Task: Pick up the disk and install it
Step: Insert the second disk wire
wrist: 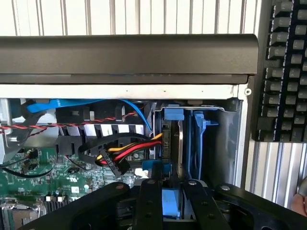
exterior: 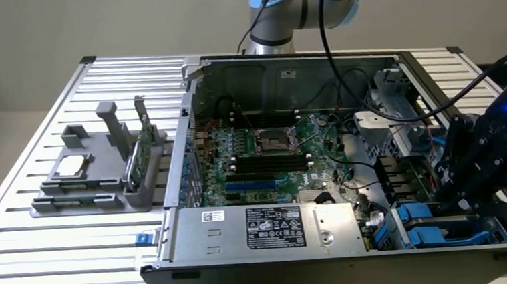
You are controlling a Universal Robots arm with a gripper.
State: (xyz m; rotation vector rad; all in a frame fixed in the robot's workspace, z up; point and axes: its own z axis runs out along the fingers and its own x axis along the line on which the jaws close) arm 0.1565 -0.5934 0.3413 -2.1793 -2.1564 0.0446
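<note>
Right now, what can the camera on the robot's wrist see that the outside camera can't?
The wrist view alone shows a black keyboard beside the computer case, and red and yellow wires up close. The exterior view alone shows a grey holder on the table, with a small silver chip and a green card, plus the arm's base. Both show the gripper over the blue drive bay, the disk in it, and the green board.

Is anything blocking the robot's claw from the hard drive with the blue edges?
Nothing visible is. The black gripper sits right over the silver-grey metal disk with blue plastic rails, which already stands upright in the drive bay at the corner of the open computer case.
</note>
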